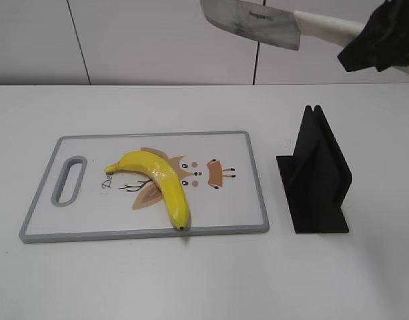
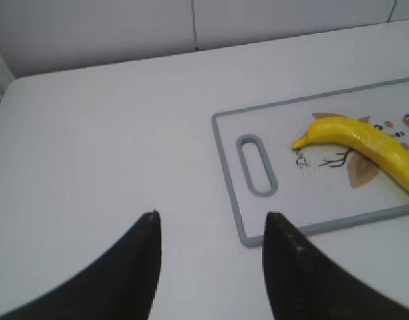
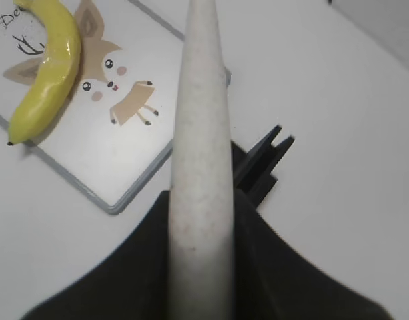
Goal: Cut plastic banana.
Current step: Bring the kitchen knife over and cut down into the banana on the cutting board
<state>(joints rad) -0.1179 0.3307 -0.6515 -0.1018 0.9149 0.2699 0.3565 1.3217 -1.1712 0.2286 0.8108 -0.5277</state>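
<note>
Left gripper (image 2: 211, 267): I see its fingers spread wide, grasping nothing, above bare table.
Plastic banana (image 1: 157, 181): lying whole on the cutting board (image 1: 244, 220), over the deer print.
Knife stand (image 1: 316, 177): right of the board.
Right gripper (image 3: 203, 247): clenched on the cleaver (image 1: 254, 20) handle, raised high.

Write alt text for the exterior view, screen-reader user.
A cleaver with a white handle is held high above the table by the right gripper, up and right of a grey-rimmed cutting board. A whole yellow plastic banana lies on the board, its dark tip at the near edge. A black knife stand sits empty to the right.
</note>
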